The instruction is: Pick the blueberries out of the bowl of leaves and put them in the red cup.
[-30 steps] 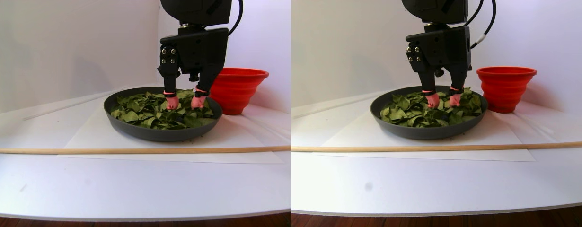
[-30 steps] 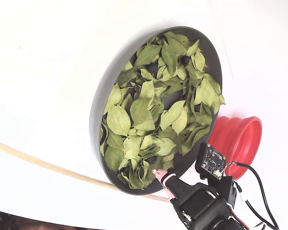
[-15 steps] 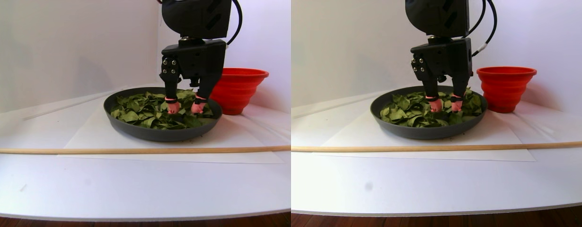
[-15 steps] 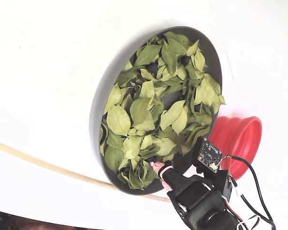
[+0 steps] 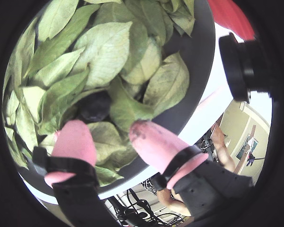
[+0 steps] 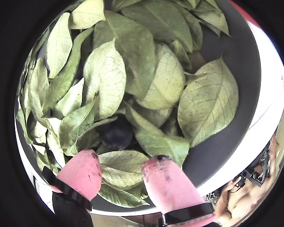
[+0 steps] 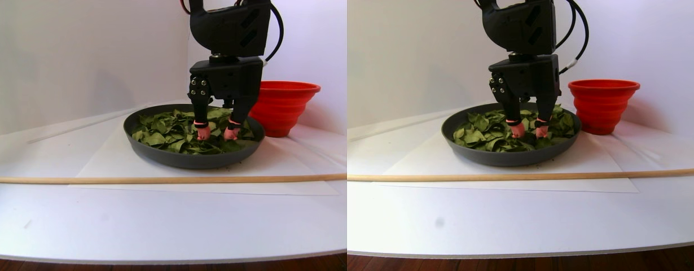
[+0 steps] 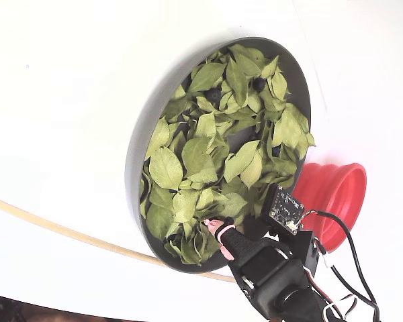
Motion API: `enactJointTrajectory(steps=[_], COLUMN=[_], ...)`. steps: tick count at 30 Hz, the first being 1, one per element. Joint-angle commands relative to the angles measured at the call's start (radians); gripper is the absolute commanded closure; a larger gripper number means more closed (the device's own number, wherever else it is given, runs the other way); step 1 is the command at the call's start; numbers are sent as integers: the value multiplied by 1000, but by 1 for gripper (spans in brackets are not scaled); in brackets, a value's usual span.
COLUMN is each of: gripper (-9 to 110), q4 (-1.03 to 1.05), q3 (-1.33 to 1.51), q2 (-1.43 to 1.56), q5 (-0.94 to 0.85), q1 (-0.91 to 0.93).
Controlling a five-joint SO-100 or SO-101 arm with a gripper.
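The dark grey bowl (image 7: 183,159) (image 8: 138,154) is full of light green leaves (image 8: 201,154) (image 6: 109,75). My gripper (image 7: 216,134) (image 5: 109,130) (image 6: 119,161) stands open over the bowl's side nearest the red cup, with its pink fingertips (image 8: 213,224) down among the leaves. One dark blueberry (image 5: 95,106) (image 6: 116,134) lies half under the leaves, just ahead of the gap between the fingertips and not gripped. Two more blueberries (image 8: 215,96) (image 8: 258,84) peek out at the far side of the bowl. The red cup (image 7: 282,107) (image 8: 336,194) stands right beside the bowl.
A thin wooden rod (image 7: 155,179) (image 8: 60,229) lies across the white table in front of the bowl. A white sheet (image 7: 127,169) lies under the bowl. The arm's cables (image 8: 349,255) hang near the cup's rim.
The gripper has come down and moved a little further into the bowl, so its fingertips now sit lower in the leaves. The jaws stay open. Bowl and cup have not moved.
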Motion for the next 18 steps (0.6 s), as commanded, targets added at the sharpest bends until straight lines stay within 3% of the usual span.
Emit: enactJointTrajectory(steps=[1, 18], gripper=[85, 85], q4=[-11, -32], q3=[-44, -71], q2=[3, -38], q5=[5, -5], q1=[-8, 0])
